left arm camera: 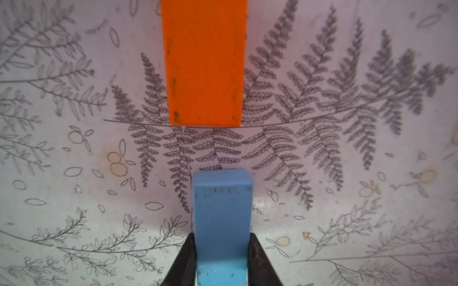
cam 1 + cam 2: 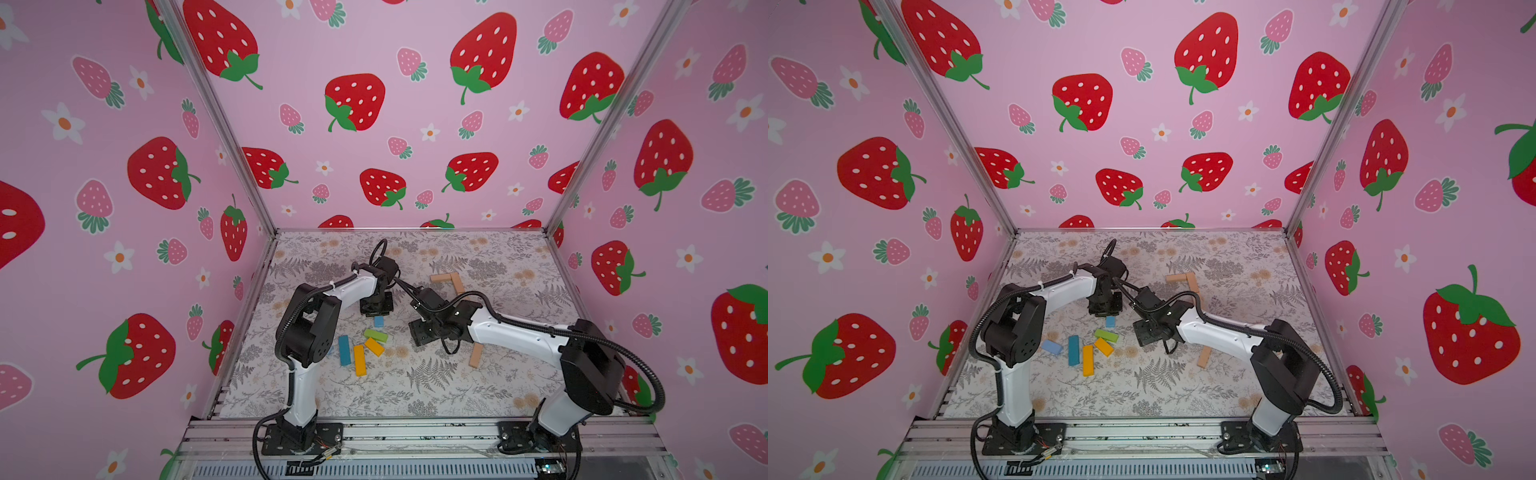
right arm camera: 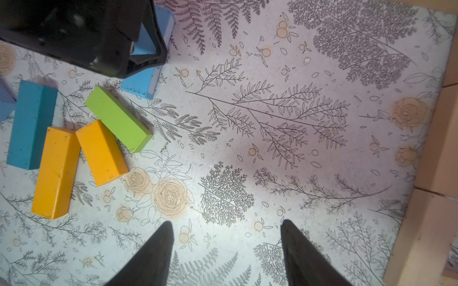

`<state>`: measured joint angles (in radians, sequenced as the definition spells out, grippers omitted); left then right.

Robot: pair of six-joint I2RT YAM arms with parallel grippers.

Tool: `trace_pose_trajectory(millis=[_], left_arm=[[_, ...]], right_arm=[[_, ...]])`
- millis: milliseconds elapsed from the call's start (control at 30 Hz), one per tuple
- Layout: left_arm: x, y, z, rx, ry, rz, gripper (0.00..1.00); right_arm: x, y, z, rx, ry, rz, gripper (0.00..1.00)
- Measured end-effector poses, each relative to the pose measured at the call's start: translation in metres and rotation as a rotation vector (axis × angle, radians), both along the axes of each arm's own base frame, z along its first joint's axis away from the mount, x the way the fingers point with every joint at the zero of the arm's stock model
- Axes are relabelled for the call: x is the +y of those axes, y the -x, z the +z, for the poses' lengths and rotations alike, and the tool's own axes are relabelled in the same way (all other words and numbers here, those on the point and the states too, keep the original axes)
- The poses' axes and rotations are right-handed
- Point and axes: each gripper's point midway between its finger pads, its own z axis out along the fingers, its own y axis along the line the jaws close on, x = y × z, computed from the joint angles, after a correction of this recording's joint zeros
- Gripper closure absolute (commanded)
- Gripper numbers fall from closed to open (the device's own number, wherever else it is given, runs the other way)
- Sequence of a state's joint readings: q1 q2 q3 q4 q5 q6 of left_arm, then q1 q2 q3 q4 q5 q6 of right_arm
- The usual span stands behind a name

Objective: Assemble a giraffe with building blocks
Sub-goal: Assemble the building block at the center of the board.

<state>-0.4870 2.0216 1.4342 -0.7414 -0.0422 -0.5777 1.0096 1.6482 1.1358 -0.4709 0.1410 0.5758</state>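
Note:
My left gripper (image 1: 221,236) is shut on a light blue block (image 1: 221,210), which sticks out past the fingertips over the mat. In both top views that block (image 2: 378,321) shows just below the left gripper (image 2: 376,306). An orange block (image 1: 203,62) lies flat ahead of it. A teal block (image 3: 29,123), two yellow-orange blocks (image 3: 55,170) (image 3: 101,152) and a green block (image 3: 119,118) lie loose together. My right gripper (image 3: 226,224) hangs open over bare mat to their right, holding nothing. In a top view it (image 2: 417,332) sits beside the green block (image 2: 376,335).
Tan blocks lie at the back right in an L (image 2: 451,280), and one more (image 2: 476,355) lies under the right forearm. Another light blue block (image 2: 1052,347) rests near the left arm's elbow. Pink walls close in the floral mat (image 2: 374,395) on three sides.

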Motion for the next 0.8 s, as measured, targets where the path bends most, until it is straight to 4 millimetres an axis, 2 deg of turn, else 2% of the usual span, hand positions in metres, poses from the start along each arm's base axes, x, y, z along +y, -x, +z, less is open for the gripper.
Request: trace_pose_trajectory(millis=[233, 333, 533, 600, 800], left_arm=[[0.0046, 0.0006, 0.0001, 0.016, -0.014, -0.004, 0.95], [0.0058, -0.0008, -0.0001, 0.016, -0.014, -0.005, 0.82], [0.0062, -0.0026, 0.0003, 0.016, -0.013, -0.008, 0.67], [0.0064, -0.0023, 0.0001, 0.017, -0.014, -0.009, 0.59], [0.0072, -0.0001, -0.0002, 0.027, -0.018, -0.014, 0.50]], right_arm=[[0.0000, 0.0000, 0.0000, 0.000, 0.000, 0.000, 0.32], [0.0000, 0.0000, 0.0000, 0.000, 0.000, 0.000, 0.32], [-0.0001, 0.0000, 0.0000, 0.000, 0.000, 0.000, 0.32], [-0.0001, 0.0000, 0.0000, 0.000, 0.000, 0.000, 0.32], [-0.0001, 0.0001, -0.0006, 0.001, 0.002, 0.000, 0.32]])
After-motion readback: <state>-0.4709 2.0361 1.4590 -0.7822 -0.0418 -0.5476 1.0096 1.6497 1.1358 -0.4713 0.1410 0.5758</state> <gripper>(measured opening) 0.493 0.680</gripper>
